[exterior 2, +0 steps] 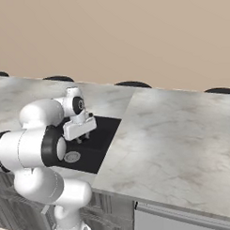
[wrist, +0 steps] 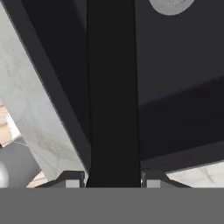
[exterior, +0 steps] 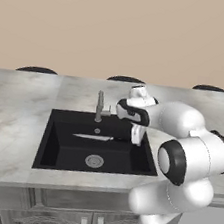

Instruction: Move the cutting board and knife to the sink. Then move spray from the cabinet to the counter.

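Counter (exterior: 17,121): grey-white marbled stone runs the full width in both base views. The right base view shows a wide bare stretch to the right of the basin; the left base view shows the stretch to its left.
Sink (exterior: 53,148): a black rectangular basin sunk into the counter, with a round grey drain (exterior: 94,160) in its floor. The left base view shows all four walls; in the right base view my arm covers most of it.
Faucet (exterior: 100,107): a silver upright at the back rim, seen from the left base.
Knife (exterior: 93,137): inside the sink, roughly level above the floor, silver blade pointing left, black handle at my fingers. The hand view shows that handle (wrist: 113,87) as a broad dark bar running up from between my fingertips.
My gripper (exterior: 136,137): pointing down into the right part of the basin, fingers pinching the knife's handle.
Cutting board: I cannot make it out.
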Tool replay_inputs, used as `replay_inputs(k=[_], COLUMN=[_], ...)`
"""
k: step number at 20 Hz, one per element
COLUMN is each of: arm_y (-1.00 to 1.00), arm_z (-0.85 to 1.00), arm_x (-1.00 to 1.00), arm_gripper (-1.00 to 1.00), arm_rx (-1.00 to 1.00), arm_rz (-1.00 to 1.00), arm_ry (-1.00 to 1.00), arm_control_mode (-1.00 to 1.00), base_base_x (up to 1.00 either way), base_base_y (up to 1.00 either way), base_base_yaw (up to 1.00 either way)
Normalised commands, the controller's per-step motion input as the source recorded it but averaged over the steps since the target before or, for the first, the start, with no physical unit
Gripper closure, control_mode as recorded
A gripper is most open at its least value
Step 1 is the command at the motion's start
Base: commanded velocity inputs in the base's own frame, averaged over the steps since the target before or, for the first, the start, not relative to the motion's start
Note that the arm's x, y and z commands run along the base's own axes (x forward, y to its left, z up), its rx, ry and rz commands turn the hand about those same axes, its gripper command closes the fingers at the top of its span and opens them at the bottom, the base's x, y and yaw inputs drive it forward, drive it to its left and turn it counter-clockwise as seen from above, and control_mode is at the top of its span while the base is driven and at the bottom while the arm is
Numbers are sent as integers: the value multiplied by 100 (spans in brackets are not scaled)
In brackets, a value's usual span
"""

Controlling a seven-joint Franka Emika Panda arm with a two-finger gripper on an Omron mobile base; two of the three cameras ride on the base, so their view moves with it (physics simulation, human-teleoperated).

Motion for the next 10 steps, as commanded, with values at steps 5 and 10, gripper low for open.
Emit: replay_inputs(k=[5,10], arm_y=[0,0], arm_z=[-33,-11], arm_x=[-2,0], arm_gripper=[100,100], arm_rx=[17,3], arm_rz=[1,0], arm_ry=[-5,-13], arm_control_mode=[-100,-100], base_base_x=[0,0], base_base_y=[0,0], base_base_yaw=[0,0])
